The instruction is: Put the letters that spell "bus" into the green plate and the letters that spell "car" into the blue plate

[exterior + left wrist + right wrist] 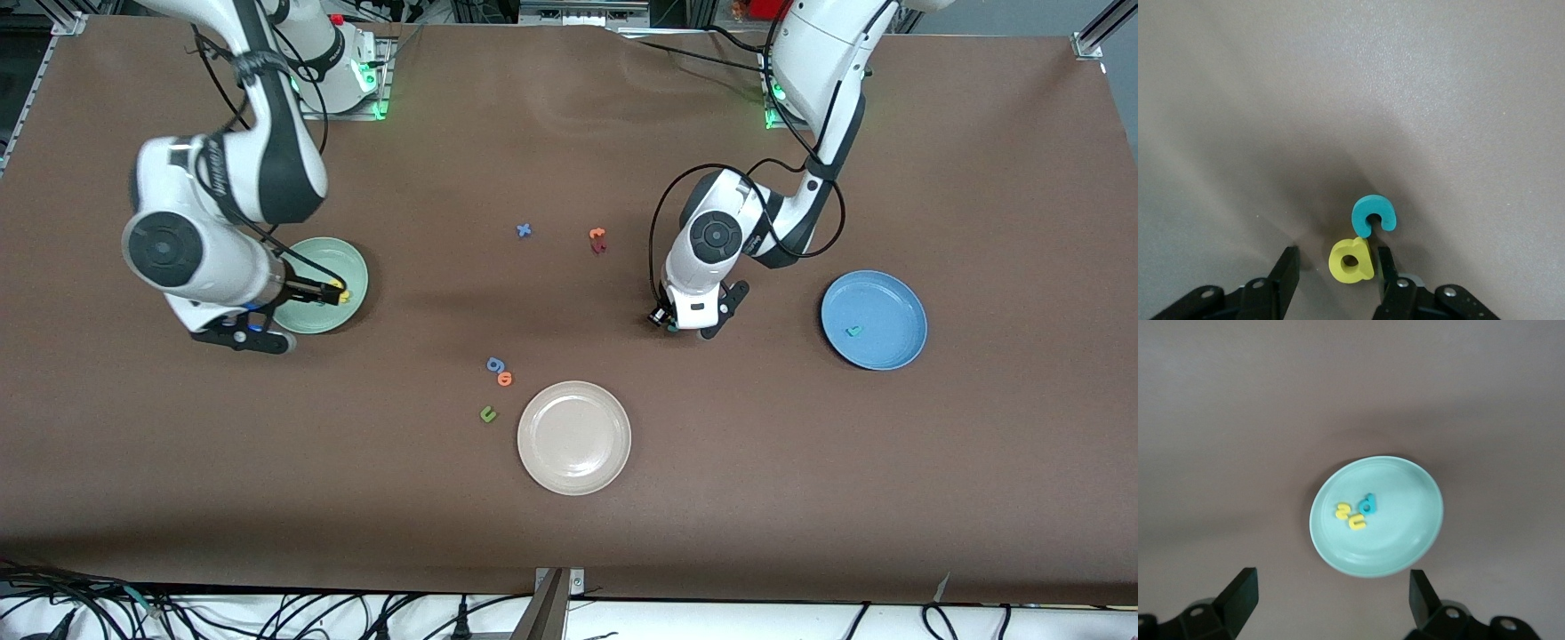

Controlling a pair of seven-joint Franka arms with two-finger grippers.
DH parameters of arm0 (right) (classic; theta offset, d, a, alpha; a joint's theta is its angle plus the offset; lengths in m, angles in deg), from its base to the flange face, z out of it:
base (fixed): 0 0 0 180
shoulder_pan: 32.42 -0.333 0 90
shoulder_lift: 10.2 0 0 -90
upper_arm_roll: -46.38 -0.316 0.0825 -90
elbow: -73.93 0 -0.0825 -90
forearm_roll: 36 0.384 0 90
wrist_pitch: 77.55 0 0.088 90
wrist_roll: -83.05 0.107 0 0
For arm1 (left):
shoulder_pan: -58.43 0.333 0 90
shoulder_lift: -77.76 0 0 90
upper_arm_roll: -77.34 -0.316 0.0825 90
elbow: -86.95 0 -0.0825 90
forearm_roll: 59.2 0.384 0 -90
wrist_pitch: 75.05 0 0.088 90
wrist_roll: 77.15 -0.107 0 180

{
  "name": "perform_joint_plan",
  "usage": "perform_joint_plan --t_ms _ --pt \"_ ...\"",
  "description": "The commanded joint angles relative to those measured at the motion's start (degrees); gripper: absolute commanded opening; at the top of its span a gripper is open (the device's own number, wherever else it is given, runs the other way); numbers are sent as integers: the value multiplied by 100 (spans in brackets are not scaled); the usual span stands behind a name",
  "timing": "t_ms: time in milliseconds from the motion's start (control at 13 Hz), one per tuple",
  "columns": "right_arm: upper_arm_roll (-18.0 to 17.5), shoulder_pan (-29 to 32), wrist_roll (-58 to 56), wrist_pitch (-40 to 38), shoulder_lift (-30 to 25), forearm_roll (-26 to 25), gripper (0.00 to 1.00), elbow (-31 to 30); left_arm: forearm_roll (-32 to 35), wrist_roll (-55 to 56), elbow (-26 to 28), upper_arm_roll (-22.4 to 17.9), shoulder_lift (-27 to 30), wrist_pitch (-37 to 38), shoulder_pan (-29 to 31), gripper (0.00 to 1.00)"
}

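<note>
A high front camera faces me across the tabletop (569, 551); my wrist cameras look down, the right one sharing the green plate (1405, 540).

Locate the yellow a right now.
The yellow a lies on the table between the left gripper's open fingers, touching the teal c, roughly midway between the beige and blue plates.

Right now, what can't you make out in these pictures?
- Front view: the left hand hides the yellow a and part of the teal c; only its wrist view shows them whole.
- Front view: the right arm covers part of the green plate.
- Front view: the letter in the blue plate is too small to read.
</note>
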Motion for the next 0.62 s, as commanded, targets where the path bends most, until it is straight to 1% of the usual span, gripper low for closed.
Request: perform_joint_plan --t_ms 0,77,154,231,308,385,463,540 --pt "171 21 -390 -863 -356 137 100 641 133 3 16 -34 18 -27 -73 40" --pt "153 21 -338 -882 -654 119 100 641 133 -6 16 -34 18 -27 -90 28" --pt "171 12 -320 -752 -796 41 100 641 141 -23 7 -34 18 -27 -91 18" --pt "110 12 -381 -594 -920 -82 100 641 159 -41 7 -34 27 -27 -91 12" --pt "-13 99 -417 -540 -1025 -274 100 650 176 -49 15 -34 27 -27 -91 9" --pt "-397 587 -426 -574 -1157 -302 100 633 176 -58 7 -25 44 8 -82 8" --pt "-1088 1280 -417 -583 -1306 -329 100 633 176 -154 7 -25 79 51 -64 8" --pt "-1800 1991 -426 -557 -1403 -503 100 641 176 -416 15 -34 193 130 -29 8"
